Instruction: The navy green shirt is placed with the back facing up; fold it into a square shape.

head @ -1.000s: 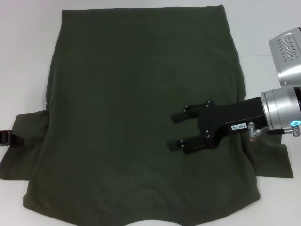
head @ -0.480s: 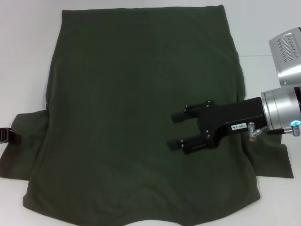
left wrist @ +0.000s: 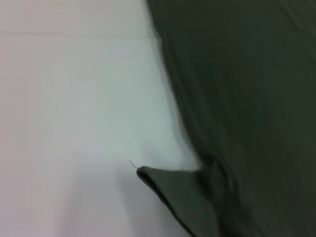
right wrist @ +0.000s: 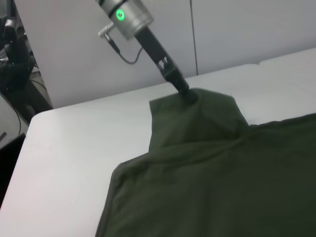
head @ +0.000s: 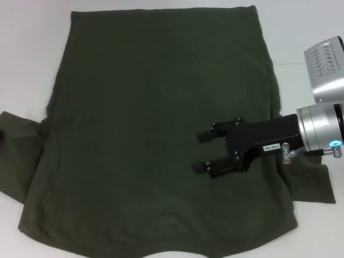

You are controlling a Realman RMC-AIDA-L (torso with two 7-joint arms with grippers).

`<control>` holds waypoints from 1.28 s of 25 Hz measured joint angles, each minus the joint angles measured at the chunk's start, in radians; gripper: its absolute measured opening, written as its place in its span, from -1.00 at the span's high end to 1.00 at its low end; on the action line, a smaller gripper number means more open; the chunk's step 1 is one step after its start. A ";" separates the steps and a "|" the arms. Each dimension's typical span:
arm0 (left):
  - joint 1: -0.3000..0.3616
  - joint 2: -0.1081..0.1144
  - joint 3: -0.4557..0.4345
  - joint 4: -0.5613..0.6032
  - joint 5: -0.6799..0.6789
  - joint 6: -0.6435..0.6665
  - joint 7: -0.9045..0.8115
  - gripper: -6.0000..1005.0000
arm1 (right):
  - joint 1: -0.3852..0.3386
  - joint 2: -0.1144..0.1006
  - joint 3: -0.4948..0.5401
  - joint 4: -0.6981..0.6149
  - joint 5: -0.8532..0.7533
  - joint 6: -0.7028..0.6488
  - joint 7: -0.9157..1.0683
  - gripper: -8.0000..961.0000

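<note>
Left gripper [right wrist: 186, 94] | seemingly gripping navy green shirt [head: 161, 134] sleeve | right-wrist view only

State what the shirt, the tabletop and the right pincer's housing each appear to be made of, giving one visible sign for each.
The navy green shirt: soft matte knit cloth, probably cotton jersey; it drapes and creases without shine. The tabletop: smooth white, faintly glossy, perhaps laminate; it shows soft reflections. The right pincer has a black matte housing, plastic or coated metal, behind it a brushed silver wrist, likely aluminium.
</note>
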 joint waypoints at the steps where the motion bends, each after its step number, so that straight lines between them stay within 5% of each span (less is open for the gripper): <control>1: -0.011 0.007 -0.001 0.002 0.007 0.017 -0.002 0.98 | -0.001 0.001 0.000 0.000 -0.003 0.008 -0.001 -0.77; 16: -0.122 0.047 0.046 0.024 0.011 0.193 -0.114 0.98 | -0.003 0.015 0.009 0.000 -0.005 0.079 -0.019 -0.77; 25: -0.187 -0.033 0.179 0.019 0.005 0.201 -0.251 0.97 | -0.003 0.016 0.008 0.000 -0.005 0.084 -0.036 -0.77; 32: -0.225 -0.072 0.220 -0.014 0.003 0.141 -0.306 0.96 | -0.004 0.015 0.001 0.000 -0.005 0.095 -0.037 -0.77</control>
